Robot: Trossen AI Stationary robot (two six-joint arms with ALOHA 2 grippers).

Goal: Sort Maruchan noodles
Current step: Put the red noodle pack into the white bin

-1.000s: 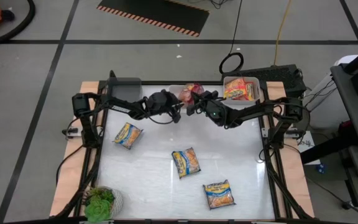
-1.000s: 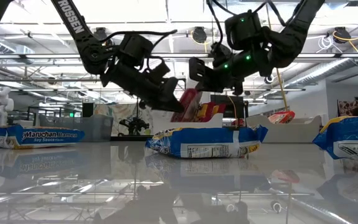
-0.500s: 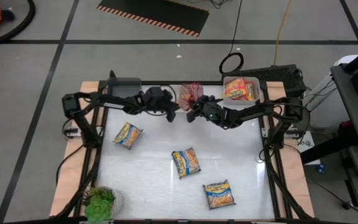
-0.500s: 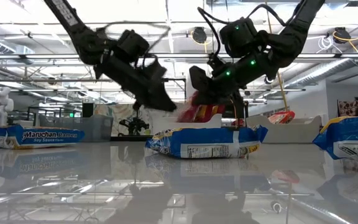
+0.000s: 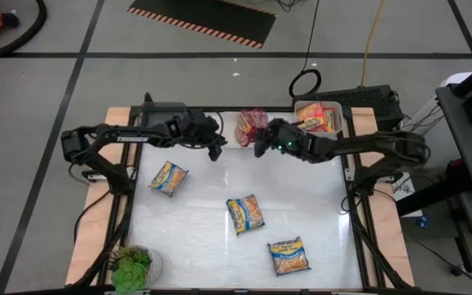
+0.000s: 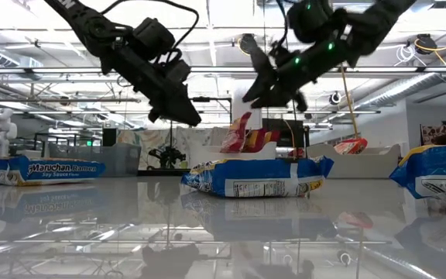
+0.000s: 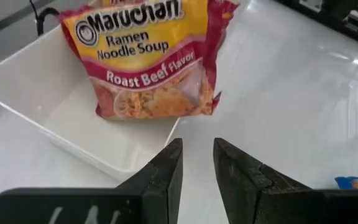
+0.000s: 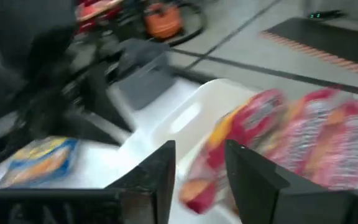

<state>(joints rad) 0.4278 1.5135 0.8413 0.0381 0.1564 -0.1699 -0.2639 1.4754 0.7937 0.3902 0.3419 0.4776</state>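
Observation:
A red Maruchan noodle packet [image 7: 151, 62] rests slanting in a white tray [image 7: 48, 112] at the table's far edge, its top end sticking up above the rim [image 6: 242, 130]. My left gripper [image 5: 217, 151] hovers just left of the tray, its fingers [image 7: 197, 165] a little apart with nothing between them. My right gripper [image 5: 260, 147] hovers just right of the packet, open [image 8: 199, 168] and empty. Three blue-and-yellow packets [image 5: 169, 177], [image 5: 245, 214], [image 5: 289, 256] lie flat on the white table.
A second white tray [image 5: 342, 115] at the far right holds orange-yellow packets [image 5: 315, 120]. A green plant [image 5: 133, 267] stands at the near left corner. The table's middle between the blue packets is bare.
My right gripper has opened beside the red packet and turned a little. The packet has settled into the tray. My left gripper has risen and drawn back toward the table's left, away from the packet.

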